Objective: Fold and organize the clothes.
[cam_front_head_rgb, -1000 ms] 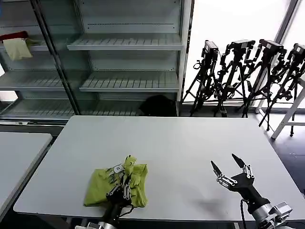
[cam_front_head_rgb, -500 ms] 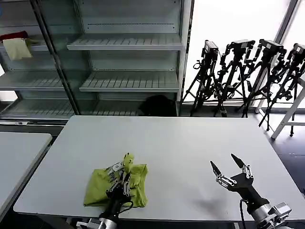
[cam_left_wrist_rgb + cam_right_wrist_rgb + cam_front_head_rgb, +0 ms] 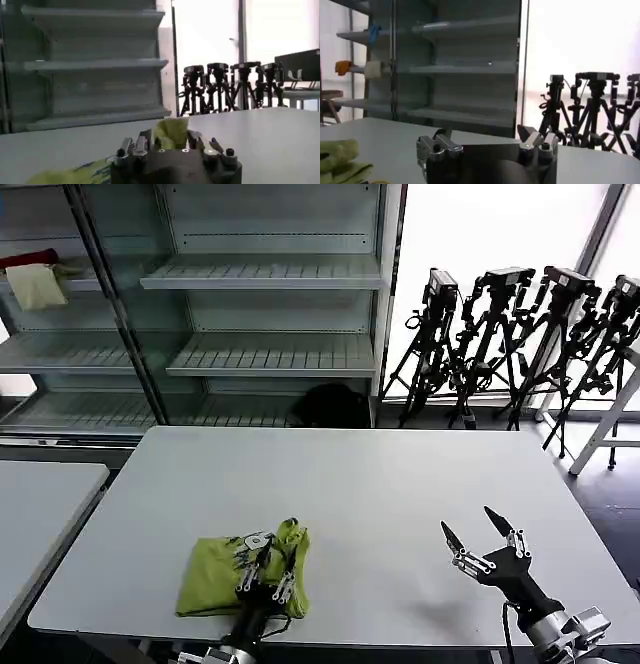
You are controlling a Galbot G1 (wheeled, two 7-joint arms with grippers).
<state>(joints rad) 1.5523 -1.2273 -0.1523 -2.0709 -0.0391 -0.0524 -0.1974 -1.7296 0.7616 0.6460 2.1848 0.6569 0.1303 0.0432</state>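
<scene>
The clothes are one lime-green T-shirt (image 3: 208,576), lying bunched near the front left edge of the white table (image 3: 380,474). My left gripper (image 3: 268,556) rests on its right side, shut on a raised fold of the fabric. In the left wrist view that green fold (image 3: 172,130) stands up between the fingers of the left gripper (image 3: 170,144). My right gripper (image 3: 468,526) hovers open over bare table at the front right, well apart from the shirt. From the right wrist view, the right gripper (image 3: 485,139) holds nothing and the T-shirt (image 3: 337,161) lies off to one side.
Metal shelving (image 3: 270,284) stands behind the table, with red and cream cloths (image 3: 35,279) on an upper left shelf. A row of black tripods (image 3: 520,334) lines the back right. A second table (image 3: 40,504) sits close on the left.
My left gripper has carried the held fold lower and a little to the right, so the flap lies closer to the rest of the shirt. The right arm has stayed put.
</scene>
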